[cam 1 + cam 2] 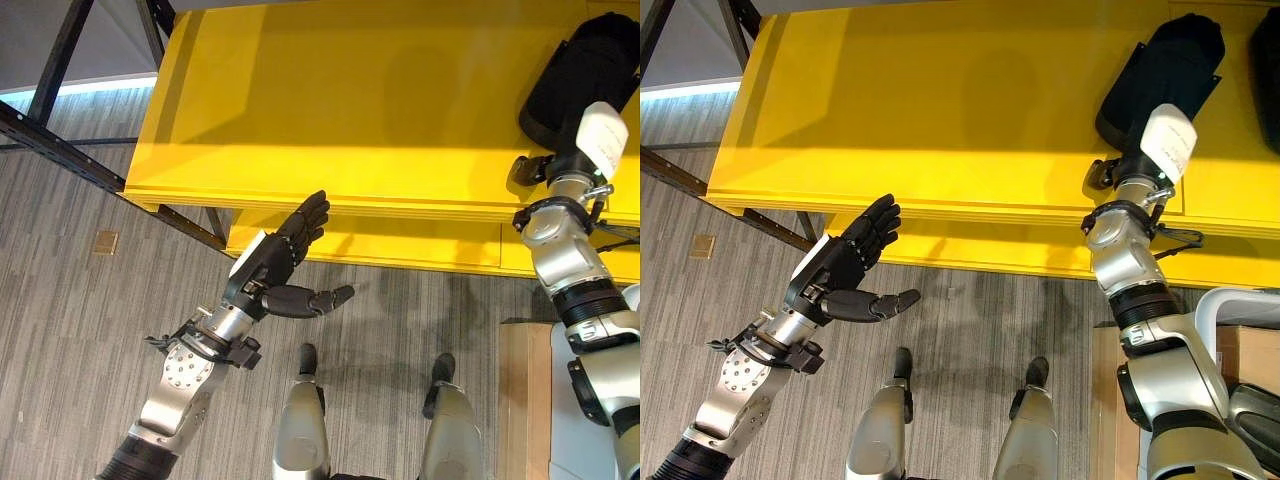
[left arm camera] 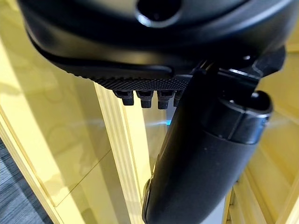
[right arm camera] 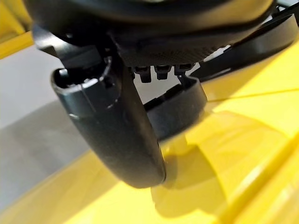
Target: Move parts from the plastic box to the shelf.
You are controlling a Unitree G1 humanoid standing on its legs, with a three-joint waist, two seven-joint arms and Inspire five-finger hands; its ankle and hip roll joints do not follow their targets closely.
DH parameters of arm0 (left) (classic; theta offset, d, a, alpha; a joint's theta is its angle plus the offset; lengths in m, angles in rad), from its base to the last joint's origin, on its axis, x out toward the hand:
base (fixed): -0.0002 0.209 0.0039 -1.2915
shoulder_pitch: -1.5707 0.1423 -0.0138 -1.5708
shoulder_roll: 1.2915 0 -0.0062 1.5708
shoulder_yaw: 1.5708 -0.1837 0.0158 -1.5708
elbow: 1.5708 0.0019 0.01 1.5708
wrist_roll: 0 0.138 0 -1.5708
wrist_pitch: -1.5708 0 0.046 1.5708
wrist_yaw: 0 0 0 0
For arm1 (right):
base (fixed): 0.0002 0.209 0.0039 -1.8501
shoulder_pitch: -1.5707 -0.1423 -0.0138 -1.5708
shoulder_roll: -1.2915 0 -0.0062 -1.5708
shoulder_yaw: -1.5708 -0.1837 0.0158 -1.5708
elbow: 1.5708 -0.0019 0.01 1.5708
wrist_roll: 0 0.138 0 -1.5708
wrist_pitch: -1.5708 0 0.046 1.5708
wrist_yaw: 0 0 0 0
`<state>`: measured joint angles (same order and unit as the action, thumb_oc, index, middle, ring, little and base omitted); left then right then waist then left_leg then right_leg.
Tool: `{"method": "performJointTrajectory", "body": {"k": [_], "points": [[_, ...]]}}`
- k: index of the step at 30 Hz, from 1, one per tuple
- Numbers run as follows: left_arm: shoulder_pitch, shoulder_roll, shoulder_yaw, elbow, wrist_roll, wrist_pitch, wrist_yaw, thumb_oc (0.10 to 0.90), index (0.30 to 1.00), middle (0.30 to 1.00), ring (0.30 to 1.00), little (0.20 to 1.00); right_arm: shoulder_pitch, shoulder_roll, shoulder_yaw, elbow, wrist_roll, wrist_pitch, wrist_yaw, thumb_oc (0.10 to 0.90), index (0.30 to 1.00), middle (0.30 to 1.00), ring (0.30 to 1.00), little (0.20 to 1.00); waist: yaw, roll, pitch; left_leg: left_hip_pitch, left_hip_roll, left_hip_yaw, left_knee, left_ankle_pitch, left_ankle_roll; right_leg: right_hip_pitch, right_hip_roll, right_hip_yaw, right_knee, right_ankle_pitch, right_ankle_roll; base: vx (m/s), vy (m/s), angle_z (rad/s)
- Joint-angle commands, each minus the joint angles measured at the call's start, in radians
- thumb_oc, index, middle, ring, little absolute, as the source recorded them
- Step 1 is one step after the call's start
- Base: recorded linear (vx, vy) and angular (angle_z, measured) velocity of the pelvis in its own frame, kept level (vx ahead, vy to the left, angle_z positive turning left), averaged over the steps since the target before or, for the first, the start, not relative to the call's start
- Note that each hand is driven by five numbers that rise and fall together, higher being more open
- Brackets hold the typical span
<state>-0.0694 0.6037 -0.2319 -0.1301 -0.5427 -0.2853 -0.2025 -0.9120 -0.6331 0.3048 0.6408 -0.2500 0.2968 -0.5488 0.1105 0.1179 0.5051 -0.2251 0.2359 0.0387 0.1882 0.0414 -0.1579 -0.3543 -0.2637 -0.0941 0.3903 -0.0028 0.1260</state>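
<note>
I see a black part (image 1: 1160, 75) lying on the top board of the yellow shelf (image 1: 350, 100), toward its right end. My right hand (image 1: 1140, 150) sits at the near end of that part; its back faces the head camera, so from there I can't tell contact. In the right wrist view the thumb (image 3: 112, 130) hangs straight over the yellow board and the short fingertips (image 3: 159, 72) look uncurled, with a black curved piece (image 3: 182, 109) just past them, so I read that hand as loose, gripping nothing. My left hand (image 1: 270, 270) hovers in front of the shelf's front edge, over the grey floor (image 1: 60, 330), fingers straight, thumb out, empty. A second dark object (image 1: 1268, 70) is at the shelf's far right edge. Cardboard box (image 1: 525, 400) lower right, contents hidden.
</note>
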Motion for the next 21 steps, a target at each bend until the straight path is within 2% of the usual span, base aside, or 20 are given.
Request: {"method": "performJointTrajectory", "body": {"k": [1,4,8,11,12,14,16,20,21], "points": [[-0.008,-0.016,0.029,-0.139,-0.013,-0.096,0.005,0.9,1.0,1.0,1.0,1.0,-0.08,-0.055,0.034,-0.051,-0.133,-0.053,0.006,0.9,1.0,1.0,1.0,1.0,0.008,-0.009,-0.067,-0.026,-0.029,-0.043,-0.005,-0.023,0.064,0.049,0.063,-0.016,0.112,-0.207,-0.096,0.0,0.003,-0.06],[-0.01,-0.013,0.028,-0.131,-0.012,-0.1,-0.01,0.9,1.0,1.0,1.0,1.0,-0.104,-0.064,0.07,-0.017,-0.094,-0.039,0.09,0.9,1.0,1.0,1.0,1.0,0.017,-0.01,-0.069,-0.03,-0.032,-0.045,-0.006,-0.022,0.063,0.047,0.06,-0.022,0.112,-0.206,-0.095,0.0,0.0,-0.01],[-0.009,-0.006,0.036,-0.124,-0.021,-0.102,-0.038,0.9,1.0,1.0,1.0,1.0,-0.147,-0.085,0.129,0.05,-0.159,-0.053,0.208,0.9,1.0,1.0,1.0,1.0,0.034,-0.013,-0.071,-0.04,-0.034,-0.052,-0.002,-0.02,0.062,0.046,0.058,-0.032,0.113,-0.207,-0.094,-0.01,-0.009,0.0],[-0.011,-0.003,0.035,-0.124,-0.023,-0.1,-0.05,0.9,1.0,1.0,1.0,1.0,-0.184,-0.106,0.177,0.107,-0.104,-0.026,0.254,0.9,1.0,1.0,1.0,1.0,0.044,-0.018,-0.073,-0.043,-0.033,-0.058,-0.004,-0.018,0.061,0.048,0.058,-0.04,0.108,-0.205,-0.093,-0.02,-0.041,0.02],[-0.01,0.002,0.038,-0.122,-0.027,-0.102,-0.06,0.9,1.0,1.0,1.0,1.0,-0.199,-0.116,0.186,0.136,-0.11,-0.012,0.3,0.9,1.0,1.0,1.0,1.0,0.048,-0.02,-0.074,-0.044,-0.032,-0.059,-0.004,-0.017,0.06,0.051,0.057,-0.045,0.105,-0.204,-0.093,-0.01,-0.045,0.05],[-0.01,0.001,0.04,-0.12,-0.024,-0.102,-0.069,0.9,1.0,1.0,1.0,1.0,-0.21,-0.127,0.203,0.166,-0.099,-0.012,0.311,0.9,1.0,1.0,1.0,1.0,0.052,-0.023,-0.075,-0.045,-0.031,-0.06,-0.005,-0.016,0.06,0.053,0.058,-0.048,0.101,-0.204,-0.093,0.0,-0.036,0.06],[-0.012,0.004,0.039,-0.119,-0.02,-0.101,-0.067,0.9,1.0,1.0,1.0,1.0,-0.225,-0.134,0.217,0.207,-0.046,0.001,0.319,0.9,1.0,1.0,1.0,1.0,0.056,-0.026,-0.075,-0.045,-0.028,-0.06,-0.004,-0.015,0.06,0.056,0.059,-0.052,0.099,-0.203,-0.093,0.0,-0.042,0.03],[-0.018,0.004,0.047,-0.122,-0.019,-0.09,-0.075,0.9,1.0,1.0,1.0,1.0,-0.248,-0.13,0.213,0.273,0.071,0.062,0.433,0.9,1.0,1.0,1.0,1.0,0.062,-0.032,-0.069,-0.042,-0.031,-0.063,0.0,-0.021,0.061,0.064,0.056,-0.055,0.105,-0.212,-0.094,0.0,-0.01,0.0],[-0.019,0.003,0.048,-0.123,-0.015,-0.087,-0.076,0.9,1.0,1.0,1.0,1.0,-0.249,-0.129,0.212,0.285,0.106,0.061,0.46,0.9,1.0,1.0,1.0,1.0,0.064,-0.032,-0.071,-0.045,-0.03,-0.064,-0.001,-0.018,0.061,0.064,0.058,-0.056,0.101,-0.207,-0.096,0.01,-0.029,0.06]]}}
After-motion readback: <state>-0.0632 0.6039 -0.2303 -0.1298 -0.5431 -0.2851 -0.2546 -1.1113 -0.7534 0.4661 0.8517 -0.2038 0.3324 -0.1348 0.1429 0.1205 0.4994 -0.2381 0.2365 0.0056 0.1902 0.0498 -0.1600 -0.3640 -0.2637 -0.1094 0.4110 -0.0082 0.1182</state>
